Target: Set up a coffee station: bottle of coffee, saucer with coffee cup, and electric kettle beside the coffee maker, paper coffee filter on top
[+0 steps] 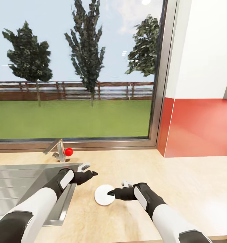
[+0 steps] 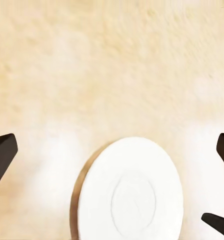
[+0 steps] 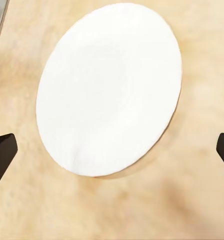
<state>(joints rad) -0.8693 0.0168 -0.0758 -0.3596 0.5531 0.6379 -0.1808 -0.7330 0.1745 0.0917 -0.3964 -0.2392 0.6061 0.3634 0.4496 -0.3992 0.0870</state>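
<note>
**Fingers wide over a flat white saucer**

Fingers of both grippers are spread apart and hold nothing. In the right wrist view the 2 dark fingertips (image 3: 3, 150) sit at opposite edges of the picture with the saucer (image 3: 109, 87) lying between and beyond them. The left wrist view shows the same wide stance, its fingertips (image 2: 2, 150) far apart over bare wood.

From the head camera, the saucer (image 1: 104, 194) lies flat on the countertop (image 1: 181, 189), just beside the sink (image 1: 22, 182) at the sink's 3 o'clock. The right gripper (image 1: 110, 193) reaches in from the saucer's 3 o'clock, its tip at the rim. The left gripper (image 1: 93, 173) hovers near the saucer's 11 o'clock, apart from it. A faucet (image 1: 57, 150) with a red knob (image 1: 69, 151) stands at 12 o'clock from the sink, under the window (image 1: 73, 67).

The saucer looks stiff, thin, light and likely brittle, with a smooth surface that could slip. Lying flat, it offers little to take hold of: the rim is the only purchase, 1 finger above and 1 below at the edge. That probably calls for tipping it or sliding it toward the counter's edge first.
</note>
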